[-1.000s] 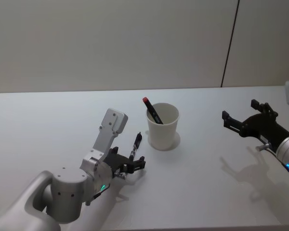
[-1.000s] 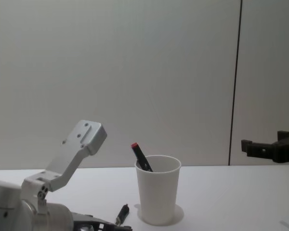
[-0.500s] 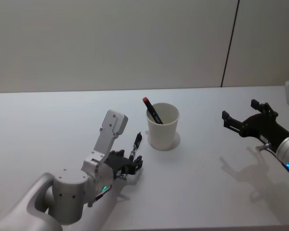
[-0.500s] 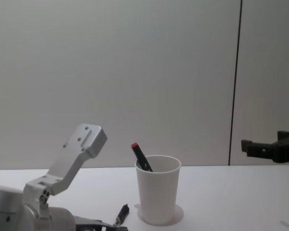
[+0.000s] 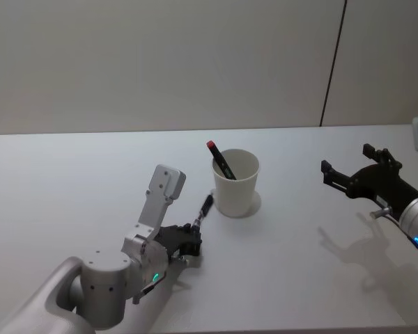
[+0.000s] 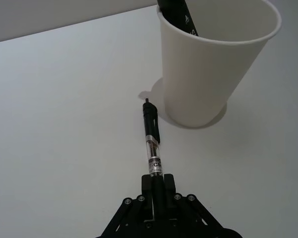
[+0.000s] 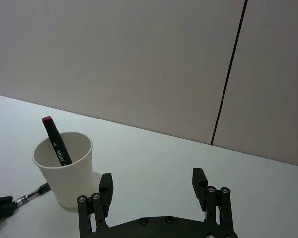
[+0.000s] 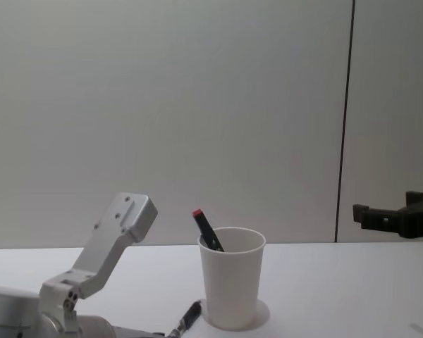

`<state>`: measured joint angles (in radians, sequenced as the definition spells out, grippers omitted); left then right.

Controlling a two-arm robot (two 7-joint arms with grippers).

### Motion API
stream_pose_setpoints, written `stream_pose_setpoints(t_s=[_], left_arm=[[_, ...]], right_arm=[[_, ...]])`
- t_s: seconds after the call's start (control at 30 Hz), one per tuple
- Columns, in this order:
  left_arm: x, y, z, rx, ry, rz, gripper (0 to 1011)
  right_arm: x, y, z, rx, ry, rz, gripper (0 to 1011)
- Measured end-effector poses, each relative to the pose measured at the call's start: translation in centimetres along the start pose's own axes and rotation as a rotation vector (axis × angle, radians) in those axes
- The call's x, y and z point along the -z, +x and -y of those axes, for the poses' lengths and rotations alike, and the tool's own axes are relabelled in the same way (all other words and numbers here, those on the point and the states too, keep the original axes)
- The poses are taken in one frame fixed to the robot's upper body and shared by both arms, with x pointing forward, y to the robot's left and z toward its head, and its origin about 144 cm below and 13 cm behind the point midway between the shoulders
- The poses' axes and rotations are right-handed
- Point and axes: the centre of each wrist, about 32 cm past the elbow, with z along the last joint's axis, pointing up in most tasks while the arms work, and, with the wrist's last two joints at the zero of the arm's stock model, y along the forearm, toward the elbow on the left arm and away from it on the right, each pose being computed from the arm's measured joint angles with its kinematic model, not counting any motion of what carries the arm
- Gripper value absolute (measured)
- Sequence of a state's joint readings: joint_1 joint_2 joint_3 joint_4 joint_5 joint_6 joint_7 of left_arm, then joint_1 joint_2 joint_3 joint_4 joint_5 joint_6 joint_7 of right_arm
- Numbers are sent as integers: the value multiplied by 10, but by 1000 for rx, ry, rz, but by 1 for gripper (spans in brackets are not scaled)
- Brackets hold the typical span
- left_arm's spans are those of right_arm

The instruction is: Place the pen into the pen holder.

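The pen [image 6: 150, 136] is black with a clear middle section. It lies low over the table, its far tip just short of the foot of the pen holder [image 6: 213, 64]. My left gripper [image 6: 158, 191] is shut on the pen's near end. In the head view the pen [image 5: 204, 208] points from the left gripper [image 5: 190, 237] toward the white pen holder [image 5: 235, 182]. A black marker with a red cap [image 5: 221, 158] leans inside it. My right gripper [image 5: 348, 161] hovers open off to the right, well clear of the holder [image 7: 64, 168].
The white table [image 5: 285, 264] runs wide around the holder, with a grey wall behind it. My left arm's white wrist link [image 8: 111, 239] rises left of the holder [image 8: 231, 278]. The right gripper [image 8: 391, 217] shows at the chest view's right edge.
My left gripper's fingers have drawn in on the pen's near end. The pen has swung to the right and its far tip now sits closer to the holder's base. The right arm has stayed put.
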<state>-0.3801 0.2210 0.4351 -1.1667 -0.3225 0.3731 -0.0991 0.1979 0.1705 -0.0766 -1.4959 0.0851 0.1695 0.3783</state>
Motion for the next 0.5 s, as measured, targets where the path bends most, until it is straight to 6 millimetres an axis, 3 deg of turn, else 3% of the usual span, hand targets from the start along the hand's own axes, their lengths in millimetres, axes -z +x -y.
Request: stream_pose_setpoints(t_s=[0.13,0.5], left_arm=[[2,0,2,2,-3,-9,143],[5,0,4,1,-11,-18,135]], right_arm=[[0,0,0,0,0,0,1001],[0,0,0,0,0,0,1001]])
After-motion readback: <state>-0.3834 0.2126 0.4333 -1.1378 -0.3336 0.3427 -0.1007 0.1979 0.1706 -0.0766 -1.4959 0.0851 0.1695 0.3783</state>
